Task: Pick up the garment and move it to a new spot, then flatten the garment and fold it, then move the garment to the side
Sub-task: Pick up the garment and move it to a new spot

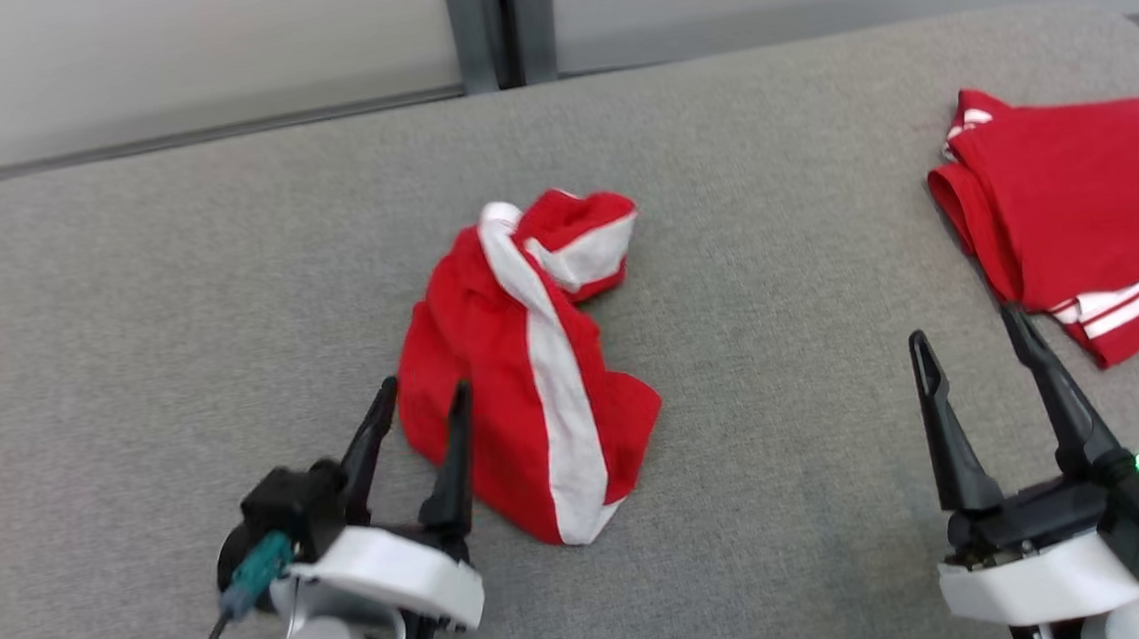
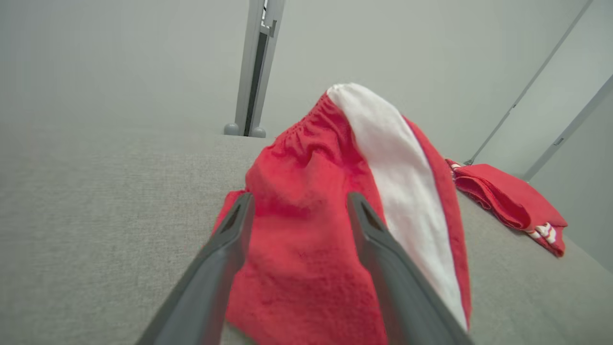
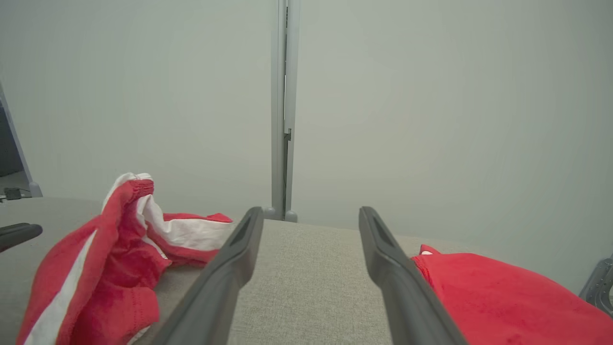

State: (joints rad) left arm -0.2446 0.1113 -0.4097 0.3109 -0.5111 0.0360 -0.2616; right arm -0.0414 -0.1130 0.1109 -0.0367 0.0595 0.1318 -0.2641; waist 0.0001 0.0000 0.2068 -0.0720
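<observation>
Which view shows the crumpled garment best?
Head view: the crumpled garment lies whole, outline clear. Left wrist view crops its near end; right wrist view catches it side-on, cut off at the left edge.

Left gripper [image 1: 424,392] jaws apart; right gripper [image 1: 966,327] jaws wide apart.

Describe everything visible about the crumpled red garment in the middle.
The crumpled garment is soft red cloth with a broad white stripe and a gathered elastic edge. It lies bunched and unfolded on the grey padded surface. The open left end effector straddles its near-left edge, gripping nothing.
</observation>
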